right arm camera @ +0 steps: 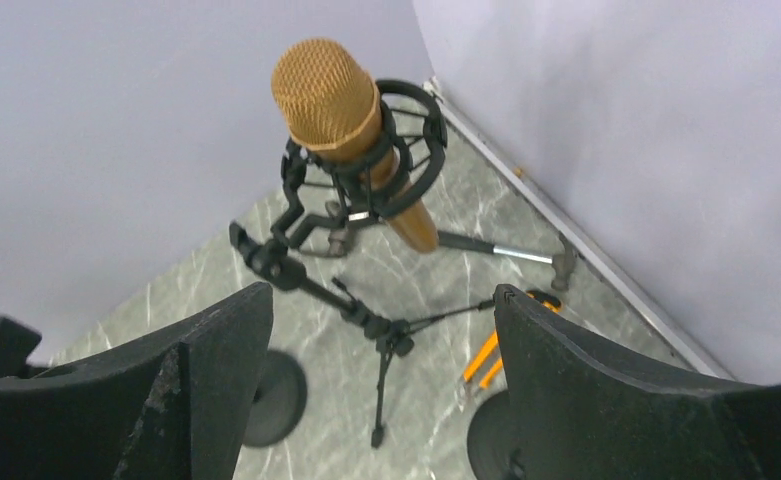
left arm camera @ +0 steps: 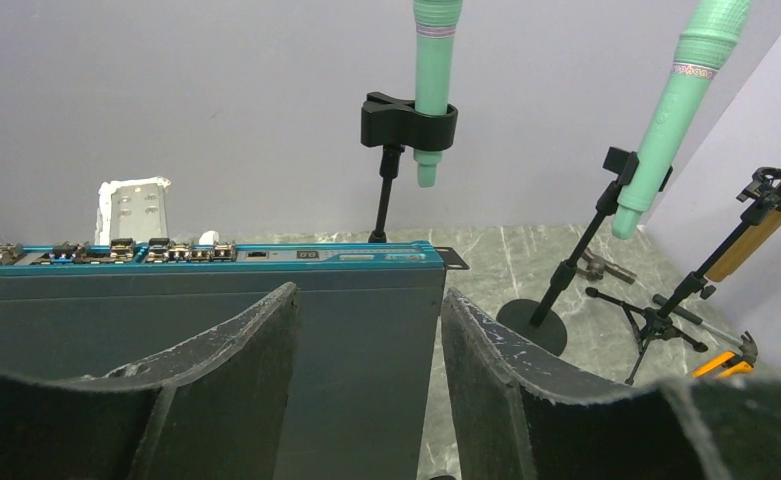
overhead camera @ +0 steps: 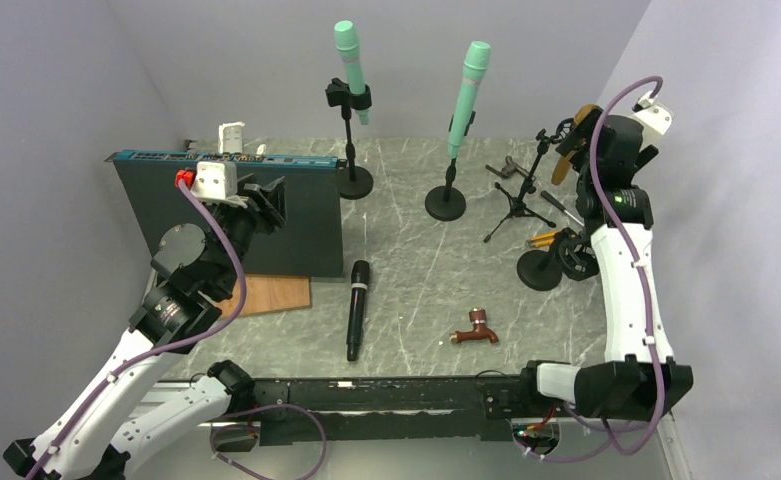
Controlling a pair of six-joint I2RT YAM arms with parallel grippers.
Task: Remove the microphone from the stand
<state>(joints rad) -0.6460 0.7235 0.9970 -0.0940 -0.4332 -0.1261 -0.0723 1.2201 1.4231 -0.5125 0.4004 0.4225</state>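
Note:
A gold microphone sits tilted in a black shock mount on a small tripod stand at the back right. In the top view the same microphone is right beside my right gripper. In the right wrist view the right gripper is open; the microphone lies ahead of the fingertips, apart from them. My left gripper is open with nothing in it, in front of a dark blue box.
Two green microphones stand in clips on round-base stands at the back. A black microphone and a brown tap lie on the table. Orange-handled pliers, a hammer and a black round base crowd the tripod.

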